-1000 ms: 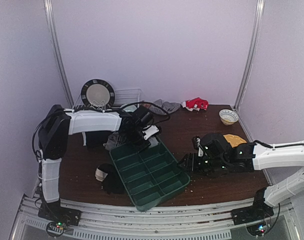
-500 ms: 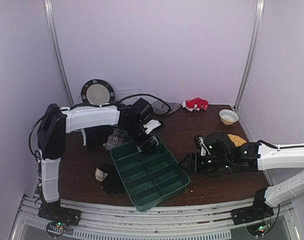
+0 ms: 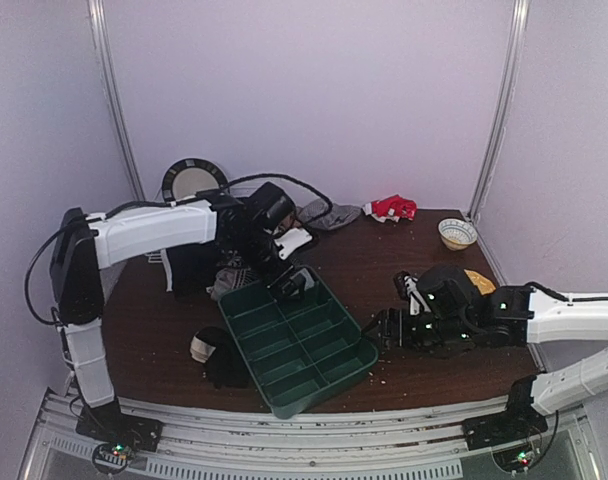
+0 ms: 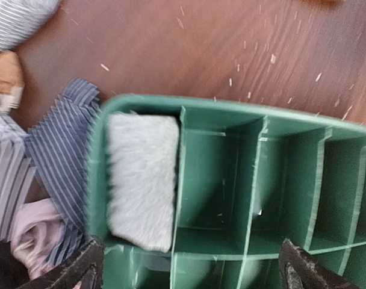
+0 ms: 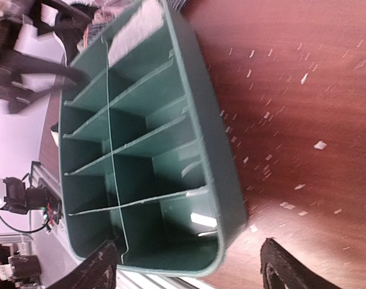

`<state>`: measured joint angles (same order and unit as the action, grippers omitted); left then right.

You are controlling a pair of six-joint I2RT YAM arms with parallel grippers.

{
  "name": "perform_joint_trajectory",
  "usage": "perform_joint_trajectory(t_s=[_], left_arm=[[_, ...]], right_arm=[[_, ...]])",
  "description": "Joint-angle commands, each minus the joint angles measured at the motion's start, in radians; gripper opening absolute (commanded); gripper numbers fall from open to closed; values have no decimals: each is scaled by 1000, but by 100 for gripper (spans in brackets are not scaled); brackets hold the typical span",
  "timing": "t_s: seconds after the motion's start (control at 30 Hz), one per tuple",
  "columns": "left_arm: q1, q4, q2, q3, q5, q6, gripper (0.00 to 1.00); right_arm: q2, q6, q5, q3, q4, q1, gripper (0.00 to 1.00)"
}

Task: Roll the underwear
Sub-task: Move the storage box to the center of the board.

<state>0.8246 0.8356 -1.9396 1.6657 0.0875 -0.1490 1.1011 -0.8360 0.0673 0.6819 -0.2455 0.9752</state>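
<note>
Over the last second the left pincer [image 4: 192,274] has gone from almost shut to wide, its arm's elbow swinging out toward 9 o'clock. The right pincer [image 5: 195,271] has widened as well and backed a little toward 3 o'clock.

The left pincer hangs over the 12 o'clock corner of the green tray [image 3: 324,384], fingers spread, holding nothing. Directly below it in the wrist view, a rolled light grey underwear [image 4: 141,180] lies in the tray's end compartment, reaching from wall to wall.

Just outside the rim at about 10 o'clock sits the unrolled heap. There a navy striped piece [image 4: 62,150] lies against the tray, with a beige-pink piece [image 4: 29,232] beside it. At the tray's 8 o'clock a black piece [image 3: 222,365] lies on the table [image 3: 404,260].

The right pincer stands wide at the tray's 3 o'clock corner, gripping nothing. I cannot tell whether a finger touches the rim.

Along the back edge lie grey cloth [image 3: 329,213] and a red item [image 3: 392,207] at 12 o'clock. A bowl [image 3: 457,233] sits at 2 o'clock and a round plate [image 3: 194,182] at 10 o'clock.
</note>
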Motion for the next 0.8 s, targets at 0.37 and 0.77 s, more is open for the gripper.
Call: perform_joint_trajectory(t_s=[0.37, 0.77], left_arm=[[-4, -238, 630, -490, -297, 285, 98], [-5, -251, 795, -658, -368, 355, 98]], right_arm=[[316, 34, -134, 108, -21, 12, 49], [179, 43, -272, 15, -124, -180, 18]])
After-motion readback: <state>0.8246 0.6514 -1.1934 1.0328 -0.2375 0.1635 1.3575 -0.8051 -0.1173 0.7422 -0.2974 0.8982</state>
